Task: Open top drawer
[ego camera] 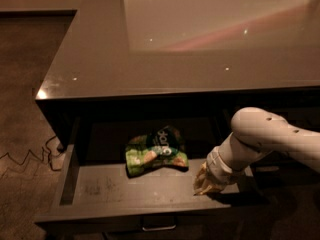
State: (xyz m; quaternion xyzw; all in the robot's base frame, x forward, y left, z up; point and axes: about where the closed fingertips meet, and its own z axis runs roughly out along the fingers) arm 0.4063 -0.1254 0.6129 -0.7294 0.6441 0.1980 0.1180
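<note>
Top drawer (110, 186) stands open, claw (208, 183) inside by its right front edge, grip state unclear.

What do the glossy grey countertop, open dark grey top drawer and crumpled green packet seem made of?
The countertop: polished laminate or glass, mirroring lights. The top drawer: matte painted board or metal, floor scuffed. The packet: likely thin printed plastic film, creased. The gripper is inside the drawer.

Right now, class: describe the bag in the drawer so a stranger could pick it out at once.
Under the grey counter, the top drawer stands pulled out. The bag lies at the middle of its floor, left of the gripper near the right front. It alone is green and crumpled.
</note>
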